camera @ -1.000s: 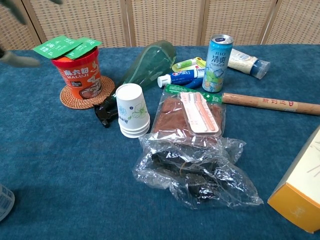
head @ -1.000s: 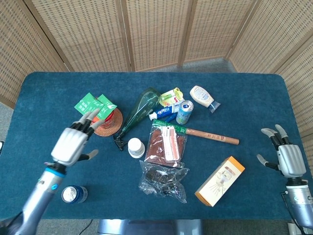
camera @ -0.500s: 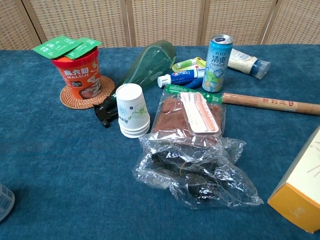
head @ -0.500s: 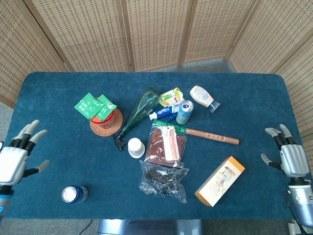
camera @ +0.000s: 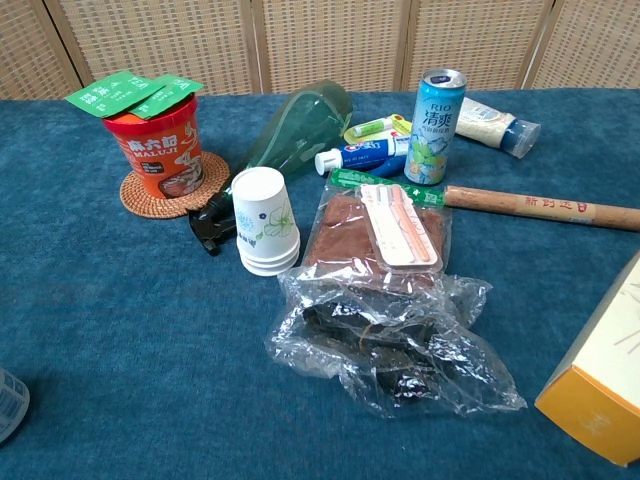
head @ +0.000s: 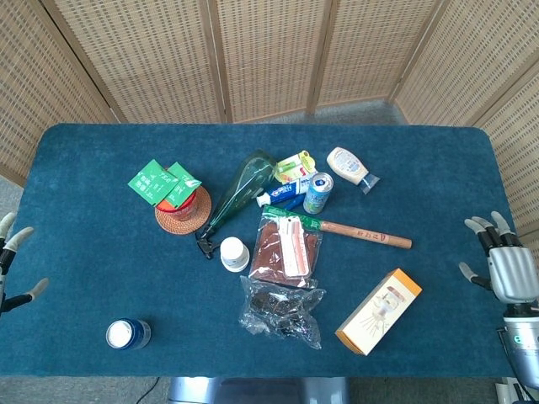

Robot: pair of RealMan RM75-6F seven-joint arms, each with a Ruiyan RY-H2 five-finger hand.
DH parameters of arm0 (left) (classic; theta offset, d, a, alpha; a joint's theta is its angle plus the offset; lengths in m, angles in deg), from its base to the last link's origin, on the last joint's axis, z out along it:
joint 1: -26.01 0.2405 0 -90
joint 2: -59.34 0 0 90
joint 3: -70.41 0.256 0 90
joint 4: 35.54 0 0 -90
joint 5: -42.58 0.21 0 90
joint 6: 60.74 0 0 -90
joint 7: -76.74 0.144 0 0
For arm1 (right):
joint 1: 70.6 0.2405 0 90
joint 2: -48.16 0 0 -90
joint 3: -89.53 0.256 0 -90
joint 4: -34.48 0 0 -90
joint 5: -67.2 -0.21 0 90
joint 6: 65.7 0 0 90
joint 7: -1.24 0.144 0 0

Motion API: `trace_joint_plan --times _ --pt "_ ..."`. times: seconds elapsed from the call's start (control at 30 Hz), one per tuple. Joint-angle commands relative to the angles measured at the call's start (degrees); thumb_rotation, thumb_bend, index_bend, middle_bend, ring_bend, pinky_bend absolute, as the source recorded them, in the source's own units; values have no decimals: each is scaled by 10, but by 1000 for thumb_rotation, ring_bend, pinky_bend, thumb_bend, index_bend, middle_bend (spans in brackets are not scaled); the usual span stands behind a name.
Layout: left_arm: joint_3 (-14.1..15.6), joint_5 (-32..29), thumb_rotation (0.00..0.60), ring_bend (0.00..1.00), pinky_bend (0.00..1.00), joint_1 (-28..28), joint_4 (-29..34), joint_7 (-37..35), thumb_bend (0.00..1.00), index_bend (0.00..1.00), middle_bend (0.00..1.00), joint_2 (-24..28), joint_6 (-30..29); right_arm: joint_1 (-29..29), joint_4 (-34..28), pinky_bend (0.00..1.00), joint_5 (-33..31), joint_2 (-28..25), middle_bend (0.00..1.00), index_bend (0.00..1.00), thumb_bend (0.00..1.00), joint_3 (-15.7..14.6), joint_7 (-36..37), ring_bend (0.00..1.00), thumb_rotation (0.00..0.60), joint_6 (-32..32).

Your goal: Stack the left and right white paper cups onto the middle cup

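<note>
Tabletop: cup stack (camera: 264, 221) upside-down (axis vertical)

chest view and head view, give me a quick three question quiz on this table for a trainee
1. True or false: the paper cups stand nested in one stack.
2. What does the red noodle cup sit on? A) a woven coaster B) the yellow box C) the plastic bag
3. Fill in: in the head view the left hand and right hand are at the table's side edges, fingers apart, holding ____.

Key: 1 true. 2 A, the woven coaster. 3 nothing.
</note>
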Motion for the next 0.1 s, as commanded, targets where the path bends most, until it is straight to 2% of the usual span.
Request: trace_joint_plan --times 0.03,0.1 --pt "-3 3 600 0 210 0 0 -2 234 142 0 3 12 0 -2 297 -1 -1 216 194 245 0 -1 27 600 -2" --pt "-6 4 600 0 208 1 -1 0 235 142 0 3 18 -1 -7 297 -1 -2 216 194 247 -1 0 28 600 -4"
